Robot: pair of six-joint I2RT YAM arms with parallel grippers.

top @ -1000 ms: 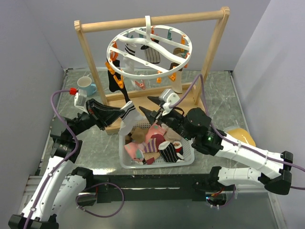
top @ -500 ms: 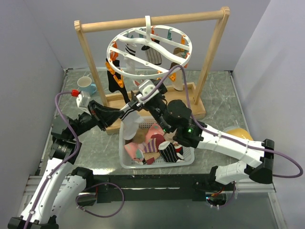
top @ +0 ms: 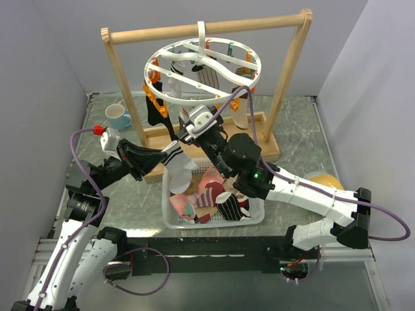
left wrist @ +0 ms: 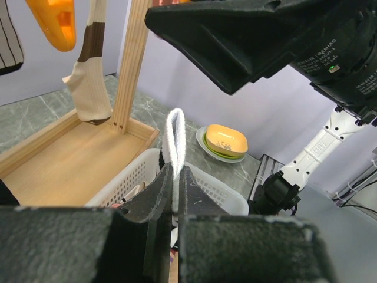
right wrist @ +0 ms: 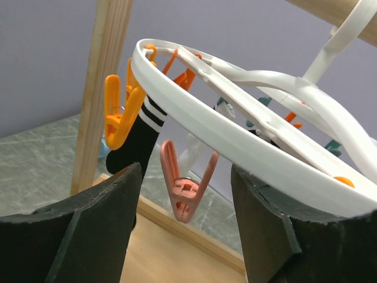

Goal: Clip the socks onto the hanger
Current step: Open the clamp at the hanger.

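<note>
A white sock (left wrist: 175, 132) stood pinched by its folded cuff in the tightly closed jaws of the left gripper (left wrist: 175, 177). It was held above the far left corner of the white basket (top: 214, 224), evidently so that the cuff pointed upward for clipping. Just beyond it hung the hanger (top: 202, 103), its white ring suspended by a hook from the crossbar of the wooden frame (top: 121, 84). Several socks were already pegged around the rim, among them a black sock (right wrist: 140, 138) with white bands under an orange peg (right wrist: 118, 112). The right gripper (right wrist: 184, 177) had its jaws wide apart and empty, one finger on each side of a vacant salmon peg (right wrist: 184, 197) dangling from the near rim. By the look of the wrist view it touched neither arm of the peg, and the placement suggested a squeeze to open it for the cuff. More socks (top: 217, 194) lay heaped in the basket near the arms' bases, suggesting the job was only partly done. A blue mug (top: 118, 117) sat at the far left of the table.
</note>
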